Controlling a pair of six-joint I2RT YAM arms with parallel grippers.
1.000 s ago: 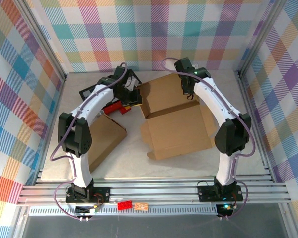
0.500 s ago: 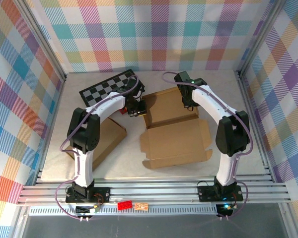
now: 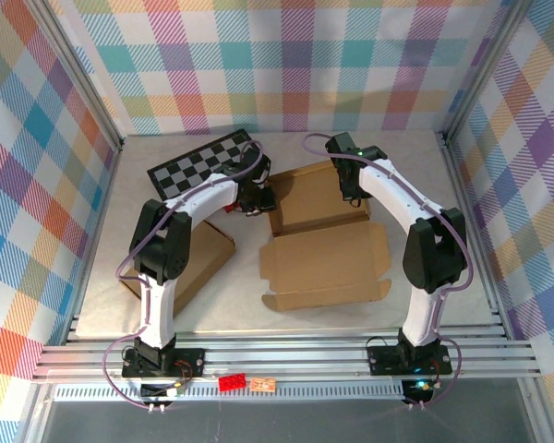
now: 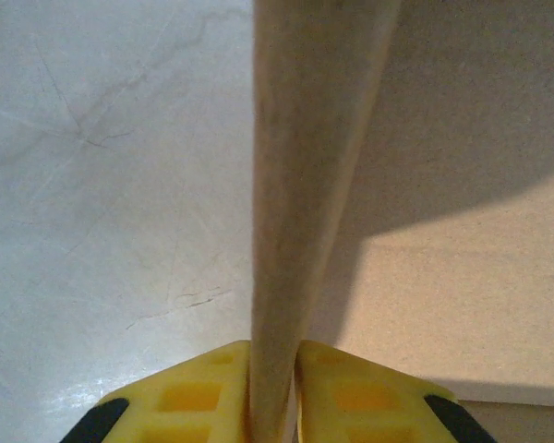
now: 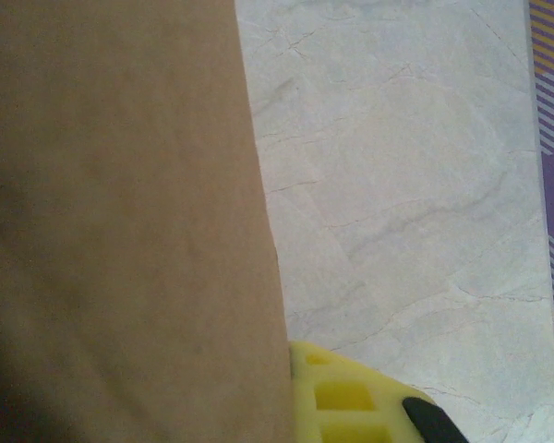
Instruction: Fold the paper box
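Observation:
The brown paper box (image 3: 328, 258) lies opened out in the middle of the table, its back panel (image 3: 314, 189) raised between the two arms. My left gripper (image 3: 258, 198) is at that panel's left edge. Seen from the left wrist, a cardboard flap (image 4: 305, 185) stands edge-on between the yellow fingers (image 4: 194, 397), which are opening around it. My right gripper (image 3: 354, 192) is at the panel's right side. From the right wrist, cardboard (image 5: 120, 231) lies against one yellow finger (image 5: 346, 397) and hides the other.
A black-and-white checkerboard (image 3: 203, 159) lies at the back left. A second cardboard piece (image 3: 203, 254) lies under the left arm. Something red (image 3: 229, 207) shows beside the left gripper. Checked walls close in three sides, and an aluminium rail (image 3: 286, 355) runs along the front.
The left arm swung right and nearer, uncovering the checkerboard. The box turned square to the table and its front panel settled flatter. The right gripper shifted slightly.

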